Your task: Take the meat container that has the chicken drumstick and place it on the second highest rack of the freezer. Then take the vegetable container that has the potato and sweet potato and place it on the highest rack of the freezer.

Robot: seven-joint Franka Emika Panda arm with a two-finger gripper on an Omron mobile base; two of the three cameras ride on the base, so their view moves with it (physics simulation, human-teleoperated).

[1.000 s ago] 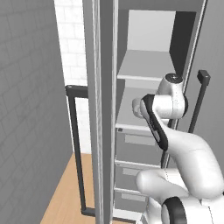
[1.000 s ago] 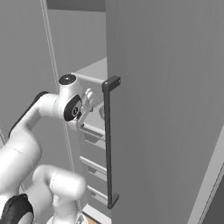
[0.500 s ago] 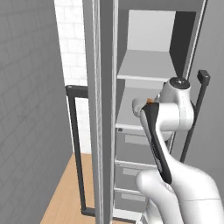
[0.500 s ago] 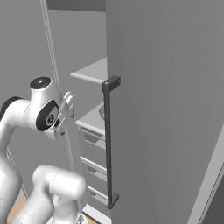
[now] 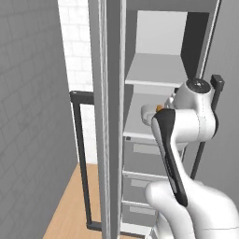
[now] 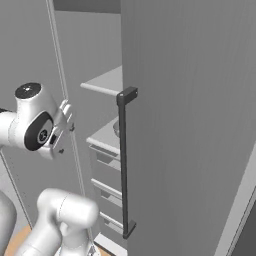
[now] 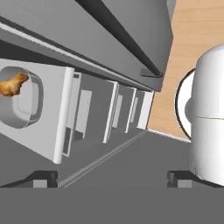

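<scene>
Meat container (image 7: 24,101) with chicken drumstick (image 7: 13,84) sits on a freezer (image 5: 154,74) shelf: rigid, light, probably slick. If you move it, grab the rim; claw (image 7: 111,177) is spread wide, empty.

The tall narrow grey freezer (image 5: 163,70) stands open, pale grey inside, with flat shelves stacked above a column of drawers; its long black bar handle (image 6: 123,165) runs upright down the edge of the open door; in the hand view the shelves and drawer fronts run tilted across the frame; on one shelf lies a shallow rounded grey meat container (image 7: 27,101), resting flat; inside it sits the golden-brown club-shaped chicken drumstick (image 7: 12,84), lying toward one end of the tray, touching its floor.
</scene>
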